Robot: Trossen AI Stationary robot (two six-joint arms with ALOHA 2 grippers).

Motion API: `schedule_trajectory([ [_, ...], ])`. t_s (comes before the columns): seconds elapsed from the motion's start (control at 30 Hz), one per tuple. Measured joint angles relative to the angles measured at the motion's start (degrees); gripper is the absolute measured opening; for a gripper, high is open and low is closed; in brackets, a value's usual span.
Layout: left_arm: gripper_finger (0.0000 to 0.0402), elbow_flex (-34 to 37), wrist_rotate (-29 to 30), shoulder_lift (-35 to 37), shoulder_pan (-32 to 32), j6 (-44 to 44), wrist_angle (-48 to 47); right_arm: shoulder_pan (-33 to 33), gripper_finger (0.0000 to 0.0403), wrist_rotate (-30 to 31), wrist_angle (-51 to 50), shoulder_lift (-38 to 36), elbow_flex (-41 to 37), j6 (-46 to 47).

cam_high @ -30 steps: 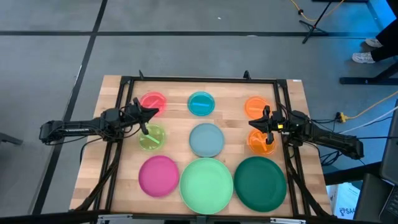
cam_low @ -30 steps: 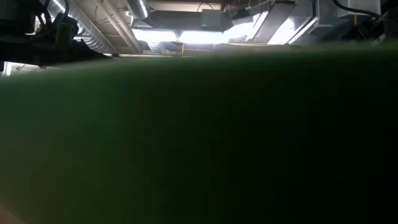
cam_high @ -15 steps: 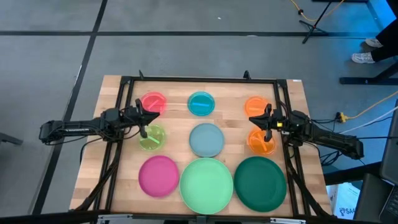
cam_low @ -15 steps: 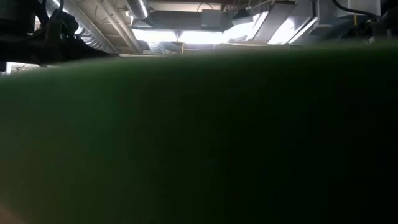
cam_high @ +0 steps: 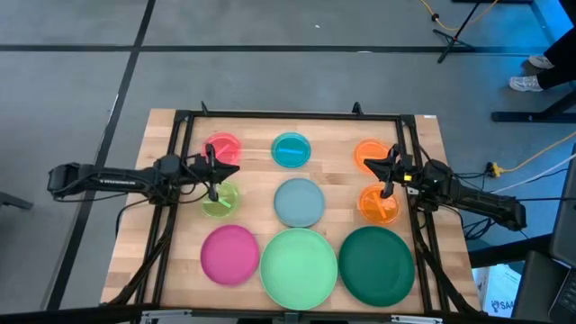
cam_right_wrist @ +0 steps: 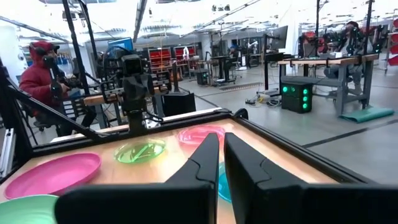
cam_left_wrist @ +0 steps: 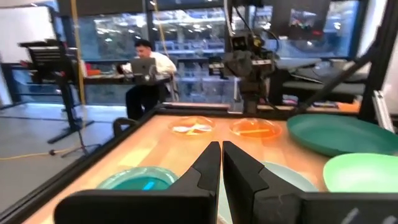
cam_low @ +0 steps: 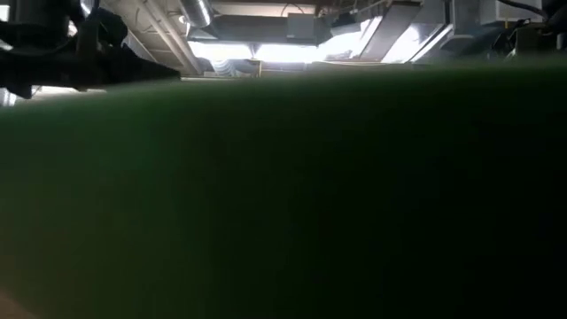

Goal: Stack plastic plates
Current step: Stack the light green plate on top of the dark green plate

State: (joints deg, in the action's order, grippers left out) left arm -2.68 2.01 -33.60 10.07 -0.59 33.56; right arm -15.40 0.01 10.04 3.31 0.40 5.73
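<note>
Nine plates lie flat and apart on the wooden table, in three rows. Far row: translucent pink (cam_high: 221, 147), teal (cam_high: 291, 150), orange (cam_high: 369, 152). Middle row: lime (cam_high: 218, 200), grey-blue (cam_high: 299, 202), orange (cam_high: 378, 205). Near row: magenta (cam_high: 229, 255), mint green (cam_high: 299, 267), dark green (cam_high: 376, 263). My left gripper (cam_high: 232, 170) (cam_left_wrist: 221, 163) hovers shut between the pink and lime plates, pointing toward the table's middle. My right gripper (cam_high: 369, 167) (cam_right_wrist: 221, 152) hovers shut between the two orange plates, pointing back at it. Neither touches a plate.
A black frame (cam_high: 288, 115) runs along the table's far edge and down both sides past the arms. In the low view a green blur (cam_low: 283, 195), close to the lens, hides nearly everything. People (cam_left_wrist: 146, 62) sit in the room beyond the table.
Both grippers have tipped up slightly to about level. The left one has shifted only a little. The right one has drawn away from the nearer orange plate toward the far edge. No plate has moved.
</note>
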Motion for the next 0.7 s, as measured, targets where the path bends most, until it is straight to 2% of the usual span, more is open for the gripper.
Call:
schedule_trajectory([
  [0.37,0.0011,-7.8,-3.2,-16.1,-1.0,-0.1,0.5,0.0,0.0021,1.4,0.0,0.0,0.0,-0.2],
  [0.7,0.0011,-12.0,-3.2,-26.2,-5.4,-1.6,1.0,0.0,0.0021,1.4,0.6,0.0,0.0,-0.1],
])
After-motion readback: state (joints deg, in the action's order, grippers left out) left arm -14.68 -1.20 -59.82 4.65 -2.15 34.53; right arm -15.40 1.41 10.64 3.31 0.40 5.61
